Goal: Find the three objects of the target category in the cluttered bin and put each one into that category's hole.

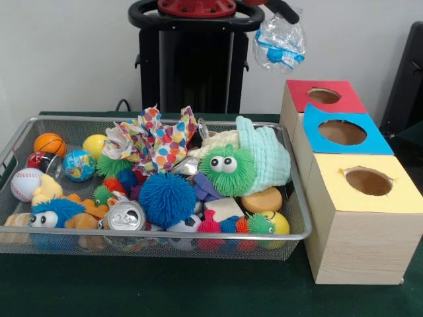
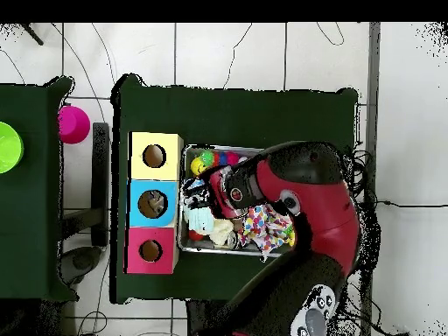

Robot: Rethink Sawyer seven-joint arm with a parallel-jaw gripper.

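Progress looks partial: the gripper (image 1: 283, 14) holds a crumpled clear plastic bottle with blue label (image 1: 279, 43) aloft near the red-topped wooden box (image 1: 305, 100); its hole awaits, clutter remains in the wire mesh bin (image 1: 165, 119).

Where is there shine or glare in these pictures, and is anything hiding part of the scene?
Front view: light glints on the silver can top and on the crumpled clear bottle hanging above the boxes; shadows are soft. Overhead view: no obvious glare, but the red arm covers most of the mesh bin, hiding much of its contents.
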